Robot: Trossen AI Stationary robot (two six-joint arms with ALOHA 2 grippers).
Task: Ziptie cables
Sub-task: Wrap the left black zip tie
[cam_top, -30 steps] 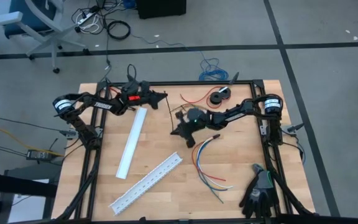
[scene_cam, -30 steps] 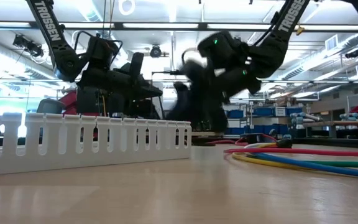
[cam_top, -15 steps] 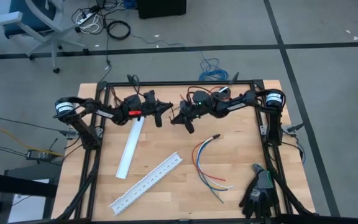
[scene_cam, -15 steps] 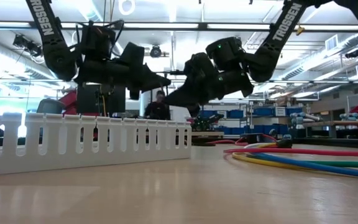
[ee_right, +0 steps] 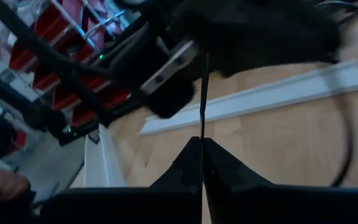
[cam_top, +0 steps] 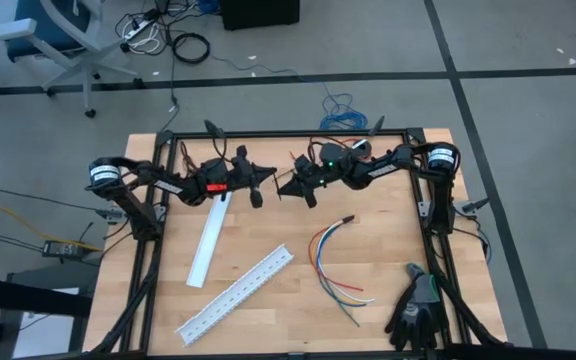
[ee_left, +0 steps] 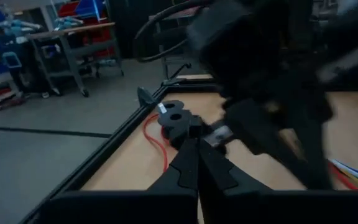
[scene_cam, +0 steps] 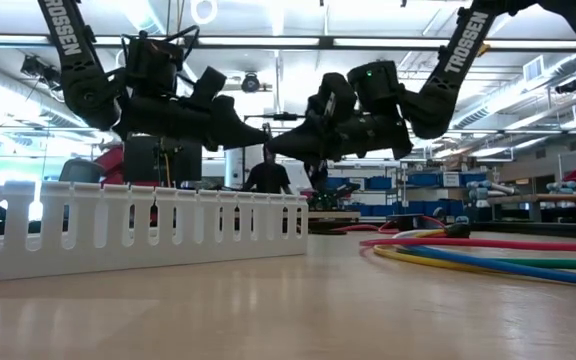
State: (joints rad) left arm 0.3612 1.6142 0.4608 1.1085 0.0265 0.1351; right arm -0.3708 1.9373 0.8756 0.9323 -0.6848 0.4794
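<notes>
High view: both arms have swung together over the bench's [cam_top: 388, 215] far edge, left gripper [cam_top: 265, 180] and right gripper [cam_top: 284, 185] clenched on one black zip tie [ee_right: 203, 99], cables [cam_top: 330, 262] lying untouched nearer, unbound.

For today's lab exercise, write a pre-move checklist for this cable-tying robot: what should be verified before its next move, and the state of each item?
1. Cables lying free on the table: ok.
2. Right gripper shut on the thin black strip: ok.
3. Left gripper shut: ok; whether it holds anything: cannot tell.
4. Both grippers raised above the table, facing each other: ok.
5. Strip around the cables: not ok, cables untouched.
</notes>
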